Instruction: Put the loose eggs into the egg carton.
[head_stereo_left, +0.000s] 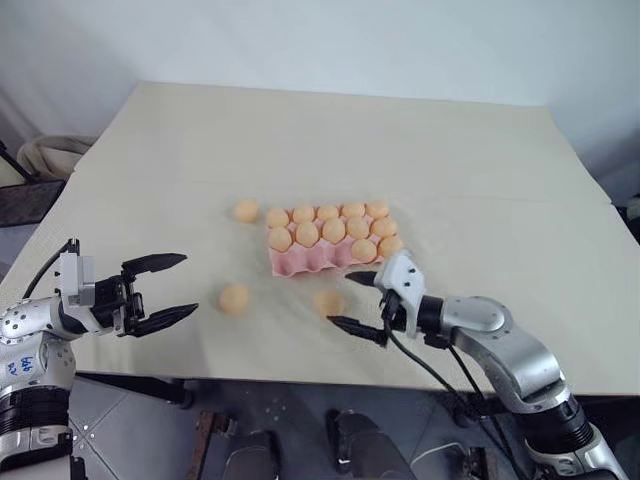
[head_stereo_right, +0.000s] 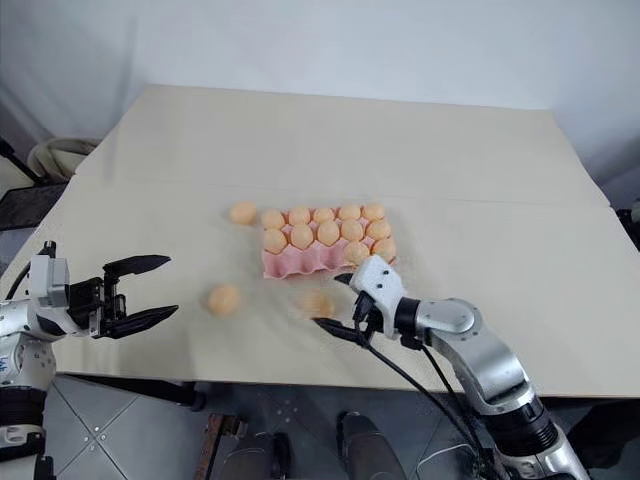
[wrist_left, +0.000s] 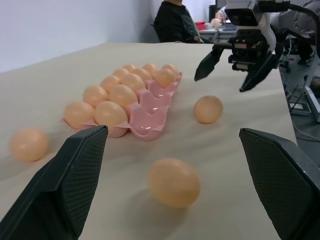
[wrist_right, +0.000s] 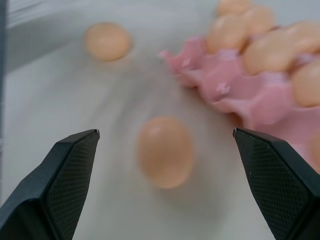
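A: Three loose eggs lie on the table (head_stereo_left: 470, 150): one egg (head_stereo_left: 246, 210) just beside the carton (head_stereo_left: 305, 260) at its ten o'clock corner, a second egg (head_stereo_left: 234, 298) out at eight o'clock, a third egg (head_stereo_left: 328, 302) near its six o'clock edge.

B: And the hands?

A: Right hand (head_stereo_left: 358, 299) spread wide, fingers framing that third egg, not touching. Left hand (head_stereo_left: 162, 290) also spread, empty, well apart at nine o'clock, pointing toward the second egg.

B: The carton?

A: Mid-table, mostly filled; front left cups empty.
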